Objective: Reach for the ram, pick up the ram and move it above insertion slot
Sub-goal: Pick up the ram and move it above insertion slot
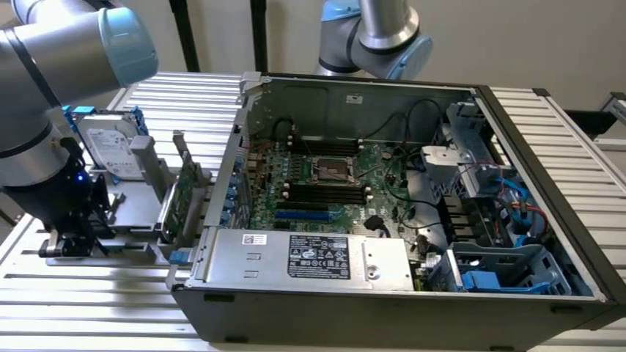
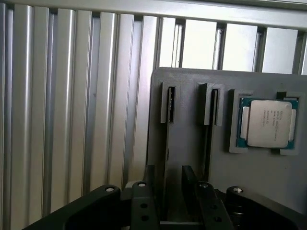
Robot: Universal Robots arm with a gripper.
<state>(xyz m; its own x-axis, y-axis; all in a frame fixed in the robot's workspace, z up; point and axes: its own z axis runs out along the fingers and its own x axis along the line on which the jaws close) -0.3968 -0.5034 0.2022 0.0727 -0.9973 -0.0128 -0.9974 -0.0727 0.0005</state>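
Here, shows the reach step, close to the grasp but short of it. Slatted desk carrying an open computer case, board exposed, with the insertion slot among the dark memory sockets near the board's middle. Arm at the exterior view's left, low over a grey fixture outside the case. On that fixture, a silver hard drive and a tall expansion card standing upright, plus a processor seated in its own recess. Gripper poised at one of two slotted holders, the one farther from the processor; fingers parted, gripping nothing, one to each side of the holder's line. Ram judged to be the thin dark edge standing in that holder, seen edge-on, well apart from the insertion slot; no contact with the fingers evident. Second holder just beside, contents unclear. Calls next, by judgement, for fingers centred over the thin edge, an even squeeze on both faces, and a straight pull along the holder, so as not to bend the stick.
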